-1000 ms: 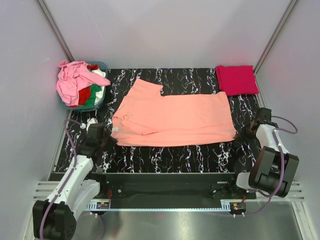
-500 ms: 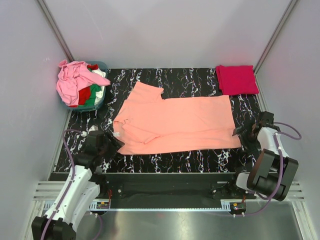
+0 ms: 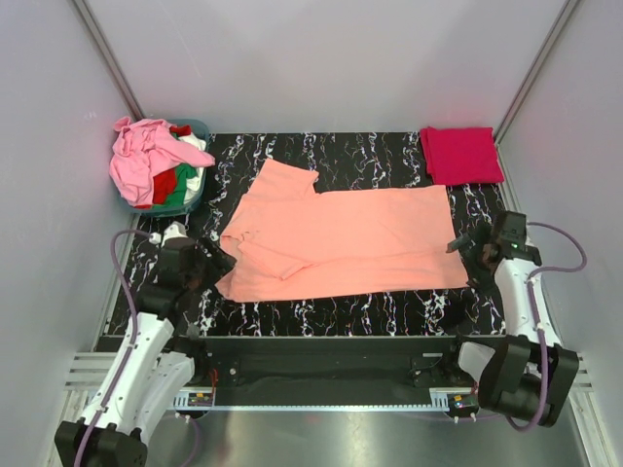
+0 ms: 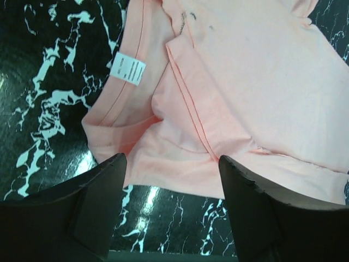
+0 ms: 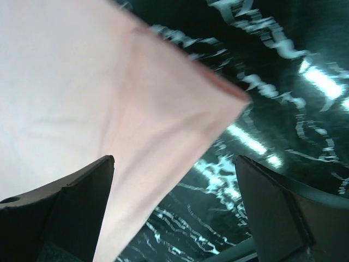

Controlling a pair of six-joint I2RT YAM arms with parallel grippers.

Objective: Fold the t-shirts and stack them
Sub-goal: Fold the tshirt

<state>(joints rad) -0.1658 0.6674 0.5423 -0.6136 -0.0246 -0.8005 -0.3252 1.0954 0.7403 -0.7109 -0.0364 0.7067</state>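
Observation:
A salmon-orange t-shirt (image 3: 341, 238) lies spread flat across the black marbled table (image 3: 389, 316), collar end to the left. Its white neck label (image 4: 128, 69) and folded-in sleeve (image 4: 180, 142) show in the left wrist view. My left gripper (image 3: 216, 265) hovers open just off the shirt's near-left corner, holding nothing. Open too, my right gripper (image 3: 467, 255) hangs over the shirt's near-right corner (image 5: 240, 97) with nothing between its fingers. A folded crimson-pink t-shirt (image 3: 460, 155) lies at the back right. More t-shirts, light pink (image 3: 141, 158), red, green and white, are heaped at the back left.
The heap of shirts sits in a small teal tub (image 3: 195, 199) at the table's back-left corner. Grey walls close in the table on three sides. A metal rail (image 3: 321, 401) with the arm bases runs along the near edge.
Both grippers have opened and let go of the salmon-orange shirt's near corners. The shirt has settled flat. Both grippers have lifted and drawn slightly away from the cloth.

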